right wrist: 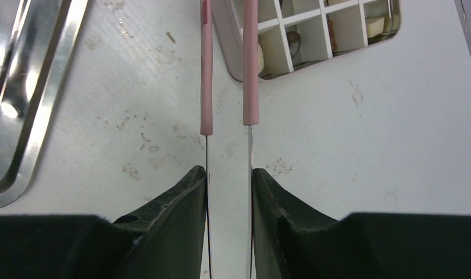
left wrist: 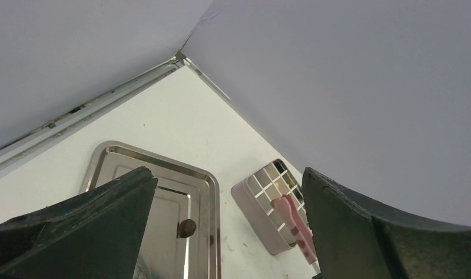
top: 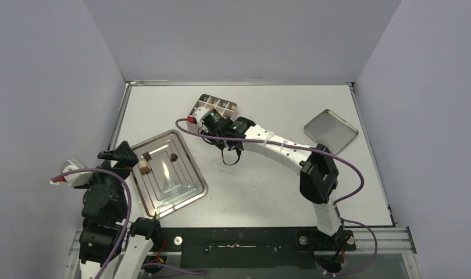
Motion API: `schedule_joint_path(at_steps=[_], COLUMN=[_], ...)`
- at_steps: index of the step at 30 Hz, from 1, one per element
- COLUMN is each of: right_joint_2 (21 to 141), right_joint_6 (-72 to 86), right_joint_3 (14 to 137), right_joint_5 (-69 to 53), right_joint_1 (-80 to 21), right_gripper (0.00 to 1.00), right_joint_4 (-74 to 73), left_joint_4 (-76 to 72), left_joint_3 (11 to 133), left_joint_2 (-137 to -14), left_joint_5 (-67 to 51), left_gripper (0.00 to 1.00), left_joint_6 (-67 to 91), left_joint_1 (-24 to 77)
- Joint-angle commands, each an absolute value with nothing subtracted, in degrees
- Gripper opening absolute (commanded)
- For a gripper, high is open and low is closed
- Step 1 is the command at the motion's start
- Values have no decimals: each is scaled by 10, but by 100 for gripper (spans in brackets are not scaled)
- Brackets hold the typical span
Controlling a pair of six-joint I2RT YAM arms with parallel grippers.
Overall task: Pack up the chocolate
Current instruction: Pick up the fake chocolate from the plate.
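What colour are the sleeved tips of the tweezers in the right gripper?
Pink. The tweezers show best in the right wrist view.

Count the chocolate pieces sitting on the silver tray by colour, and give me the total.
Dark brown: 2, a cube-like piece and a round piece
Tan: 1, a tan cube
Total: 3 on the silver tray
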State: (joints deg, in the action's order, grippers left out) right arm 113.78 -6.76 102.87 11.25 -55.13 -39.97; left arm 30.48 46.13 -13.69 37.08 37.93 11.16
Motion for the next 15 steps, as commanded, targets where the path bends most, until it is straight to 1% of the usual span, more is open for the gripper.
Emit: schedule_joint_path(at_steps=[1, 15], right_joint_2=[1098, 1139], right_joint_6=[-55, -27], right_joint_3=[1026, 1020], right_joint_5=[129, 150], right_joint_1=[-530, -509], right_gripper=[0, 0], right_joint_4=[-381, -397], left_joint_4=[276, 273], left_joint_3=[434, 419], left_joint_2=[-150, -149], left_joint_5=[339, 350], left_gripper=[95, 95], left_joint_6=[354, 325], left_joint_1=[112, 111])
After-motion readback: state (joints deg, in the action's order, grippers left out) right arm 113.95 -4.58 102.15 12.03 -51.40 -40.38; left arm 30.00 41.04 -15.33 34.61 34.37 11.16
